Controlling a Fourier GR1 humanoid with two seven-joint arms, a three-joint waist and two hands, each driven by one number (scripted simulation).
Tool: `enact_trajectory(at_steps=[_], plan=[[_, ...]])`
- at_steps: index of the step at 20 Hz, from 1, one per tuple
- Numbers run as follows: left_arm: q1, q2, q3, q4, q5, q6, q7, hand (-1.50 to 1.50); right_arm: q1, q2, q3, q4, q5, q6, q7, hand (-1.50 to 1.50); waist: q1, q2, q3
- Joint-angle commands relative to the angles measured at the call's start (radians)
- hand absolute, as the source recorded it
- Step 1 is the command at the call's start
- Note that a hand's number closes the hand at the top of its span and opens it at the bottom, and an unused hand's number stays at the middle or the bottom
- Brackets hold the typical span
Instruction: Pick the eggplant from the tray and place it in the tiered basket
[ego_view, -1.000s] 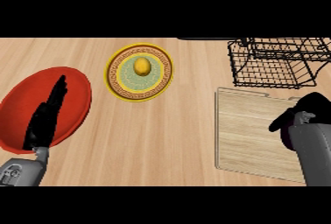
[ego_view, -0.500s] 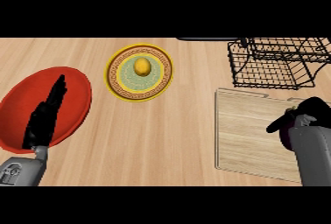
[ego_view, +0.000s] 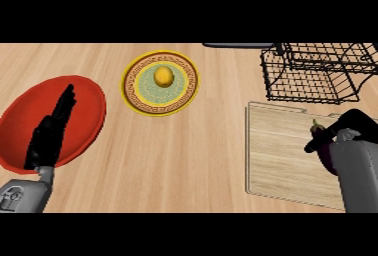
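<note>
A dark purple eggplant (ego_view: 319, 129) with a green stem lies on the pale wooden tray (ego_view: 280, 150) at the right. My right hand (ego_view: 353, 124) is curled round it, hiding most of its body; only the stem end shows at the hand's left. The black wire tiered basket (ego_view: 317, 70) stands at the upper right, just beyond the tray. My left hand (ego_view: 52, 130) rests open with straight fingers over the red plate (ego_view: 85, 107) at the left.
A yellow-rimmed patterned plate (ego_view: 136, 97) with a yellow lemon (ego_view: 163, 76) on it sits at the top centre. Bare wooden counter lies between the plates and the tray.
My right hand has shifted slightly down and left over the tray, with the eggplant's stem end now showing at its left. The left hand has not moved.
</note>
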Motion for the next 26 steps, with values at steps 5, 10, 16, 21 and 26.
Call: enact_trajectory(at_steps=[5, 10, 16, 21, 26], plan=[[0.013, -0.003, 0.02, -0.066, -0.014, -0.011, 0.076, 0.0, -0.039, 0.076, -0.029, -0.041, 0.045, -0.022, 0.165, 1.5, -0.003, 0.012, 0.017], [-0.034, -0.028, -0.007, 0.006, -0.019, -0.032, 0.026, 0.0, -0.153, 0.25, 0.234, -0.078, -0.053, -0.028, -0.141, 1.5, 0.049, 0.02, 0.018], [-0.048, -0.039, -0.025, -0.017, -0.022, -0.043, 0.041, 0.0, -0.242, 0.254, 0.454, -0.171, -0.253, -0.271, -0.277, 1.5, 0.068, 0.016, 0.019], [-0.033, -0.038, -0.001, -0.024, -0.034, -0.013, 0.06, 0.0, -0.369, 0.255, 0.507, -0.28, -0.116, -0.431, -0.191, 1.5, 0.019, 0.008, 0.017], [0.015, -0.033, 0.026, -0.017, -0.035, -0.022, 0.015, 0.0, -0.47, 0.234, 0.474, -0.36, -0.068, -0.402, -0.13, 1.5, -0.002, 0.01, 0.017]])
